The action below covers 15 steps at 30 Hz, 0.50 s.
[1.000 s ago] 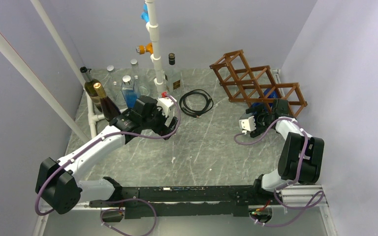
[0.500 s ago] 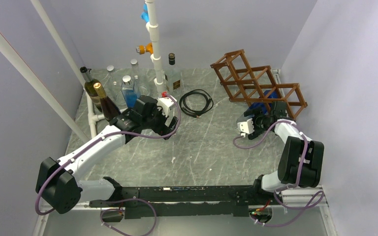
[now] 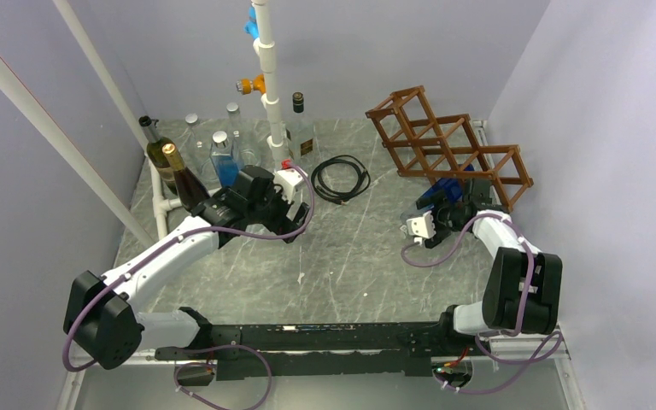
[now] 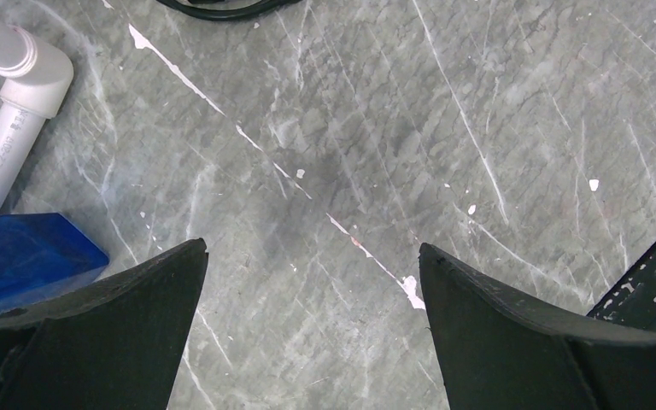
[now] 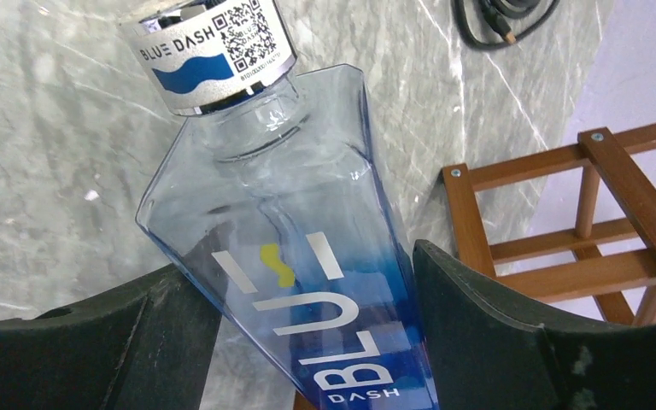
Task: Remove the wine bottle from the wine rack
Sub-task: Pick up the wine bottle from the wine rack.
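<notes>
blue dash bottle [image 5: 282, 196]: glass, blue-tinted, clamped between right gripper [image 5: 307, 269] fingers, neck pointing away from wooden wine rack [image 5: 468, 222] just beside it. left gripper [image 4: 312, 252]: spread wide, empty, above marble table [image 4: 444, 111].

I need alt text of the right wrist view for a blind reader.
A clear, blue-tinted wine bottle labelled BLUE DASH is gripped between the two black fingers of the right gripper, neck pointing up and left over the grey marble table. The wooden wine rack stands at right.
</notes>
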Tool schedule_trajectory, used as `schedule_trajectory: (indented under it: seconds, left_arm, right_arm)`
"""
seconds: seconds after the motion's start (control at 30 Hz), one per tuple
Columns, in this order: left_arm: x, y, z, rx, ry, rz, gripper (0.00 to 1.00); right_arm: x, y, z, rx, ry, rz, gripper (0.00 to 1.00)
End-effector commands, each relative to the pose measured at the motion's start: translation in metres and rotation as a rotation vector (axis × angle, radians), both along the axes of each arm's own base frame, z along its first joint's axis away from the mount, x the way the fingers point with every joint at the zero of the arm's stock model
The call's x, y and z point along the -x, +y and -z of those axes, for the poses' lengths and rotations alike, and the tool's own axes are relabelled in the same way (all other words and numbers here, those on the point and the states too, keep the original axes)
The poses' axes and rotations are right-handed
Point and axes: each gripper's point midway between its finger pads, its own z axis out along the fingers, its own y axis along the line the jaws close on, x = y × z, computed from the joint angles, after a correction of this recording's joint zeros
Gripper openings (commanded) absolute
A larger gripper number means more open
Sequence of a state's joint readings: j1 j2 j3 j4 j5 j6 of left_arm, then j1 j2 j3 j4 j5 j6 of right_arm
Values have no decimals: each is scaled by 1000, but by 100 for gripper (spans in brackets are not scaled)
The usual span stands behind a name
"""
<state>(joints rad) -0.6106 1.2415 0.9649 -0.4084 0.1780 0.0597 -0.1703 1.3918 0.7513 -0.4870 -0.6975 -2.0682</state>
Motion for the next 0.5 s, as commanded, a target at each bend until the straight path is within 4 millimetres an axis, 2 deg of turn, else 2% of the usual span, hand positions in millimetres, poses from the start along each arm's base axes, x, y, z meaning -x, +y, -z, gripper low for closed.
schedule_trajectory:
  seconds: [0.0,0.47]
  left_arm:
    - [-7,-6,-16,19,-38,7,100]
    - [-8,-5,-13,4,-25,2,100]
  right_arm:
    - [23,34,-6,130,-232,-455,79]
    - [41,56,-5,94,-186,-519,77]
